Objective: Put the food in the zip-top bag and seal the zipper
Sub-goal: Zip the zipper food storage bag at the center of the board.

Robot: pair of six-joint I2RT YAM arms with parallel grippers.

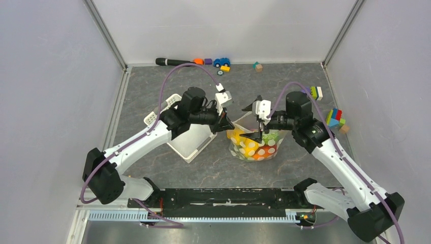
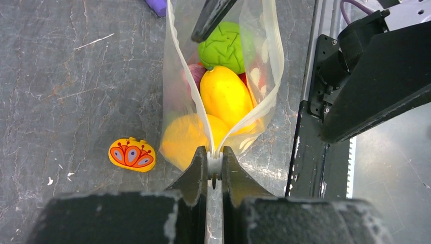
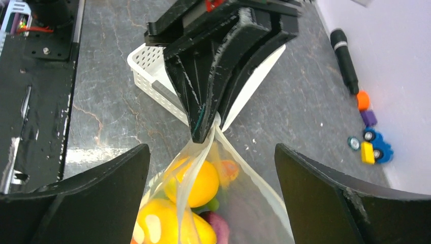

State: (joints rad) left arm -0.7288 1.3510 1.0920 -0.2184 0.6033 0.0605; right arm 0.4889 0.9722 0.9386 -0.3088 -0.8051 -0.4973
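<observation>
The zip-top bag (image 1: 254,146) stands at table centre between both arms, mouth open. It contains a yellow mango (image 2: 226,94), a green cabbage (image 2: 227,47), a purple onion (image 2: 195,72) and other food. The left gripper (image 2: 215,163) is clamped tight on one end of the zipper (image 2: 187,76). The right gripper (image 3: 211,152) is spread fully, holding nothing, its fingers straddling the bag mouth. A white basket (image 1: 195,142) lies just beside the bag.

The zip-top bag (image 1: 252,144) stands in the middle of the table (image 1: 284,168), with the food (image 2: 226,94) inside it. The basket (image 1: 195,145) lies just left of it. The left gripper (image 2: 214,168) pinches the bag's left end, and the right gripper (image 3: 212,152) straddles its mouth from the right. Toy blocks (image 1: 213,62) and a long tool (image 1: 173,62) lie along the far wall, and a block cluster (image 1: 334,118) sits at the far right.
</observation>
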